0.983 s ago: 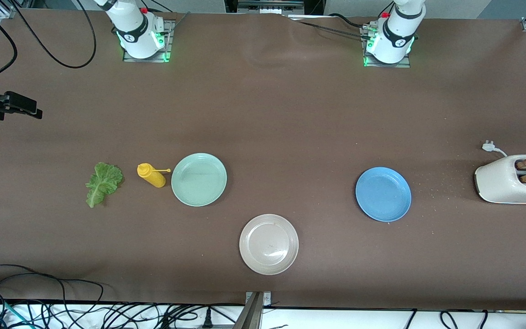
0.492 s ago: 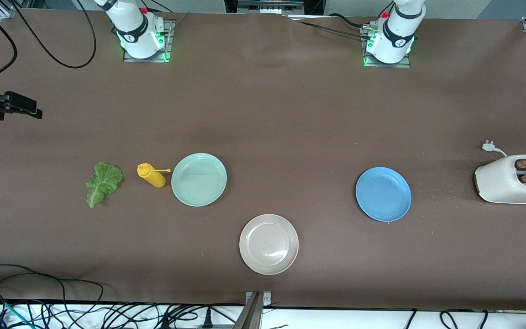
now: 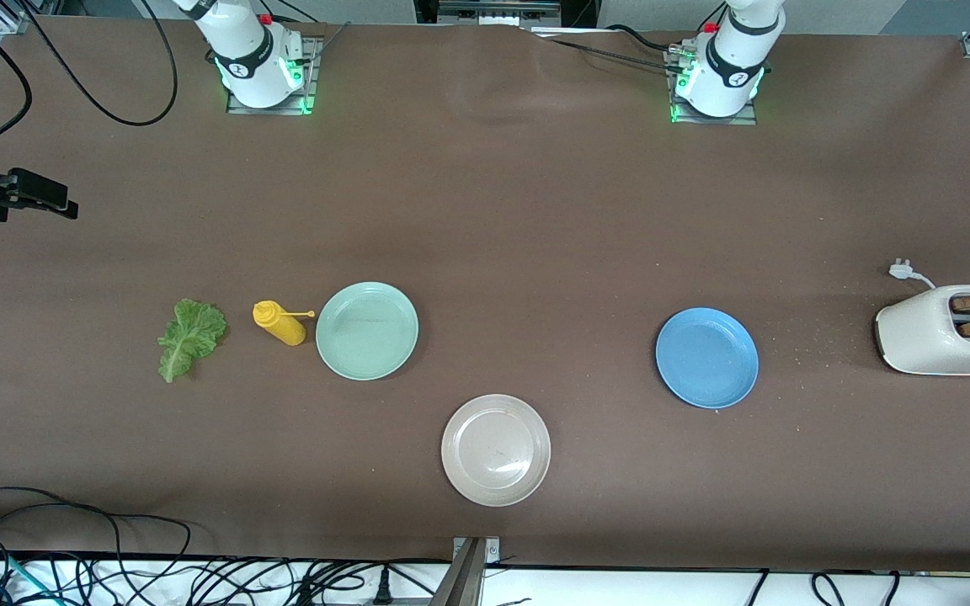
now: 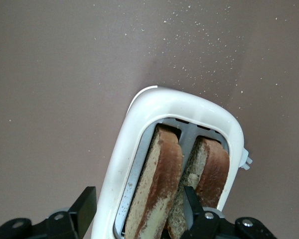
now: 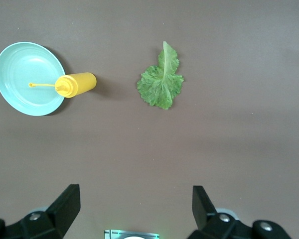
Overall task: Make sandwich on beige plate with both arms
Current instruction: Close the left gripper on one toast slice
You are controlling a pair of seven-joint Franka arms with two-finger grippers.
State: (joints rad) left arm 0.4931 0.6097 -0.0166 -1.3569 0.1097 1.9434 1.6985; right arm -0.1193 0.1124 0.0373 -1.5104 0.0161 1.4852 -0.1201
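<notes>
The beige plate [image 3: 496, 450] lies bare near the table's front edge. Two brown bread slices stand in a white toaster [image 3: 923, 337] at the left arm's end of the table. My left gripper [image 4: 138, 196] hangs open over the toaster [image 4: 139, 129]. One finger [image 4: 84, 209] is outside the toaster's wall and the other finger [image 4: 192, 199] is between the two slices, so they straddle one bread slice [image 4: 159, 179]. The second slice [image 4: 212, 169] stands beside it. The lettuce leaf [image 3: 190, 337] lies flat toward the right arm's end. High over the table, my right gripper [image 5: 134, 191] waits open and empty.
A yellow squeeze bottle [image 3: 280, 323] lies between the lettuce and a mint-green plate [image 3: 367, 330]. A blue plate [image 3: 706, 358] sits between the beige plate and the toaster. The toaster's plug [image 3: 902, 270] lies on the table. Crumbs are scattered near the toaster.
The left gripper has come down a little onto the toaster's slots and its fingers have drawn closer together. The right arm and everything else have stayed put.
</notes>
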